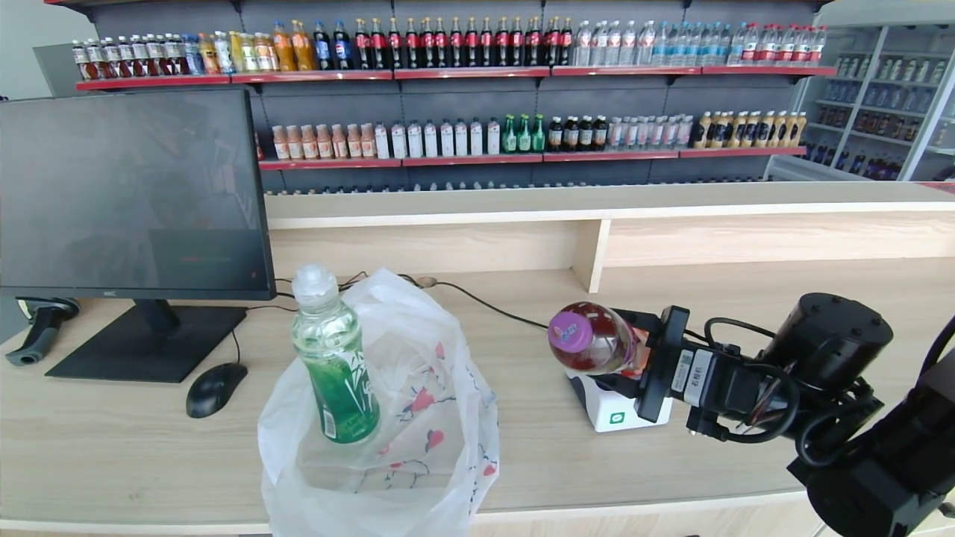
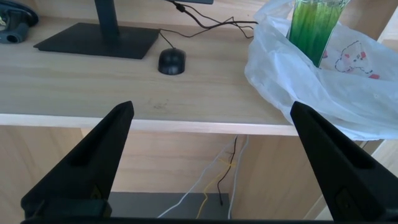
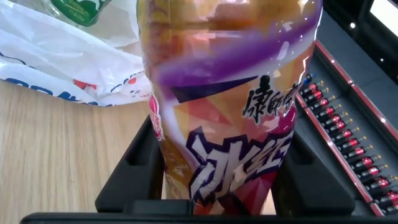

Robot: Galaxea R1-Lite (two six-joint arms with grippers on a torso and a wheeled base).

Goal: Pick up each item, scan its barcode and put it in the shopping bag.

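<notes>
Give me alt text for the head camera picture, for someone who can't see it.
The right gripper holds a purple-capped bottle on its side just above a small white scanner on a wooden counter. To its left, a green bottle stands upright in an open white shopping bag; a monitor and mouse sit farther left.

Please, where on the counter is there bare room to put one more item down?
Bare counter lies behind the scanner, toward the right. Another free patch is in front of the mouse, left of the bag. Crowded: around the monitor stand, and over the scanner, where the right gripper holds a bottle.
</notes>
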